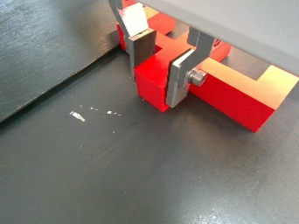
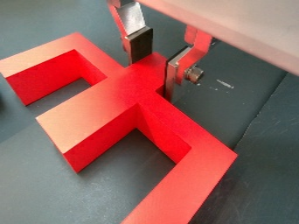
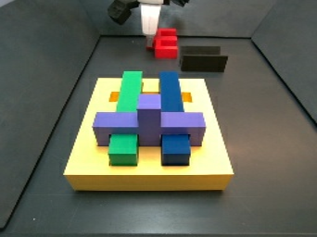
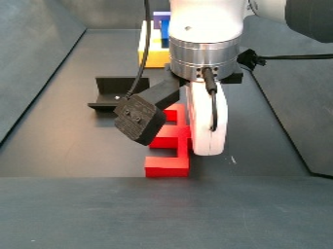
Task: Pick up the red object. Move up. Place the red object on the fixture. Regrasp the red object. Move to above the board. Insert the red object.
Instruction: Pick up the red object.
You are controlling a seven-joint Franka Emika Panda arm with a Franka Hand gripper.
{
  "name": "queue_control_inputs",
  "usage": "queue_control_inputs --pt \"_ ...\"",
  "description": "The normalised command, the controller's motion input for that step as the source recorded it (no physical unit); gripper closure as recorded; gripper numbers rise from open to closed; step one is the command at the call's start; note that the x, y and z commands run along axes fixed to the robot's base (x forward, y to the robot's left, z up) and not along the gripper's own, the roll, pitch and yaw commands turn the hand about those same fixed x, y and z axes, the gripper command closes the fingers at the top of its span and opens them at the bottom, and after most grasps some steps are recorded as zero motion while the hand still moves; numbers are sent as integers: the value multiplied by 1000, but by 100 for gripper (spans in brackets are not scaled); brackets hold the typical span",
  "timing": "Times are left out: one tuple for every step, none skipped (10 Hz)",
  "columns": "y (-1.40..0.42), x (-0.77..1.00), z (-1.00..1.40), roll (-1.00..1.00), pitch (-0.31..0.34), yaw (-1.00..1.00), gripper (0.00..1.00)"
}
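Two fingers [image 1: 165, 63] astride red object [image 1: 239, 101]

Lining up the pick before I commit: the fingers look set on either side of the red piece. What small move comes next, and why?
Probably close the gripper. In both wrist views its silver fingers straddle a rib of the bright red blocky object, which lies flat on the dark floor, and a gap shows beside one pad, so it looks not yet clamped. The dark L-shaped fixture stands apart, unoccupied.
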Motion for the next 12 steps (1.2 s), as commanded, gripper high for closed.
queue_control_inputs --pt "0 0 0 0 0 0 100" --pt "0 0 0 0 0 0 100" --pt "0 0 0 0 0 0 100" --pt "0 0 0 0 0 0 100" --pt "0 0 0 0 0 0 100" --pt "0 0 0 0 0 0 100" --pt "0 0 0 0 0 0 100" --pt "0 0 0 0 0 0 100" --pt "0 0 0 0 0 0 100" --pt "0 0 0 0 0 0 100" --pt "0 0 0 0 0 0 100" --pt "0 0 0 0 0 0 100"
